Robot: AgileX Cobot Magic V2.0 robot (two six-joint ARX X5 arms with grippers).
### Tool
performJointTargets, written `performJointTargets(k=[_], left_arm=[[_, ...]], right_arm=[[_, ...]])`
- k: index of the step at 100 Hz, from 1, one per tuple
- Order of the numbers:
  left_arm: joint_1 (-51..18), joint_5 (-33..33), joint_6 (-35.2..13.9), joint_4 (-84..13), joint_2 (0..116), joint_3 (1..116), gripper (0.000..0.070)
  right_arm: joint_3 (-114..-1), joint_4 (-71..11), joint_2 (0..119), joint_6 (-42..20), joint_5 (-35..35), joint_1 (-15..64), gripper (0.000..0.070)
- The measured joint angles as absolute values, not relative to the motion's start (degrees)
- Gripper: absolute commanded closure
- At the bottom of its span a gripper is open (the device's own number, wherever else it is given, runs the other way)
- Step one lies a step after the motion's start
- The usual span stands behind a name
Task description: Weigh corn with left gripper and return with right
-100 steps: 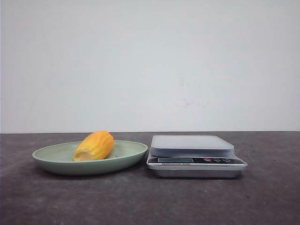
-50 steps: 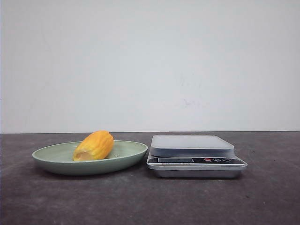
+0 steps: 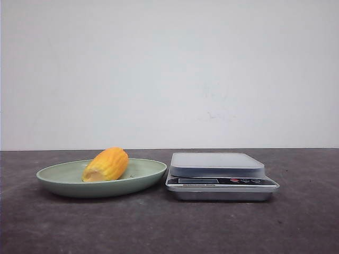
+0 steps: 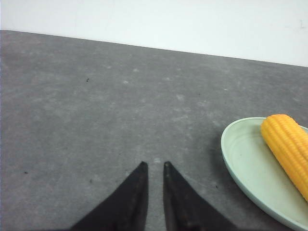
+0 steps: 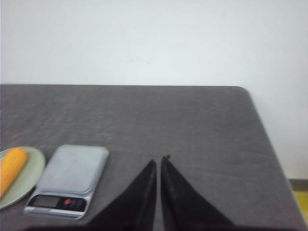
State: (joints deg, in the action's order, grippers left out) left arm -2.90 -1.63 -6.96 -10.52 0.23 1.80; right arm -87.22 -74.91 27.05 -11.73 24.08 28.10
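The corn point(image 3: 106, 164), a stubby yellow-orange cob with a pale cut end, lies in the pale green dish point(image 3: 53, 177) at the left of the table. The silver scale point(image 3: 217, 164) stands just right of the dish with nothing on its platform. Neither gripper shows in the front view. My left gripper point(image 4: 154, 164) is over bare table, apart from the dish point(image 4: 245, 159) and the corn point(image 4: 288, 144), its jaws nearly together and holding nothing. My right gripper point(image 5: 160, 159) is shut and empty, beside and apart from the scale point(image 5: 72, 171); the corn point(image 5: 10, 168) lies beyond it.
The dark grey table point(image 3: 169, 227) ends at a white wall behind. The right wrist view shows the table's far right corner and right edge point(image 5: 262, 125), with floor beyond it.
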Motion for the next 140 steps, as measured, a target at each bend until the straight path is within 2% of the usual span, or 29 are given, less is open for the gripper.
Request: performJointTargets(k=[18,38,56,76,96,122,140], left_arm=[[-2.90,-1.63,-6.96,-10.52,0.23,1.80,0.0688],[-2.90,-1.63,-6.96,-10.55,0.23,1.80,0.0688],[-2.90,-1.63,-6.96,-10.52,0.23,1.80,0.0688],[-2.90,-1.63,-6.96,-10.52,0.23,1.80,0.0688],[-2.90,-1.63,-6.96,-10.55,0.23,1.80,0.0688],[-2.90,-1.63,-6.96,-10.55,0.23,1.80,0.0688],[-2.90,-1.63,-6.96,-10.55,0.23,1.80,0.0688]], right_arm=[[-74.89,-58.85,19.90,-6.59,23.27,20.27,0.0691],[-50.76,-36.36,8.38,-1.87,15.27,12.93,0.0691],[-30.79,-21.71,5.32,-1.13,8.67,7.46,0.0691],[-12.19,-6.87,5.15,-0.86,5.91,3.11,0.0691],[-2.83,-3.92,0.49,-0.89,5.91,-0.16,0.0691],[-0.99,-4.05,0.14,-1.78,5.85,-1.98,0.0691],[-0.91,-6.70,0.14,-1.74,2.13,-1.98,0.0691]])
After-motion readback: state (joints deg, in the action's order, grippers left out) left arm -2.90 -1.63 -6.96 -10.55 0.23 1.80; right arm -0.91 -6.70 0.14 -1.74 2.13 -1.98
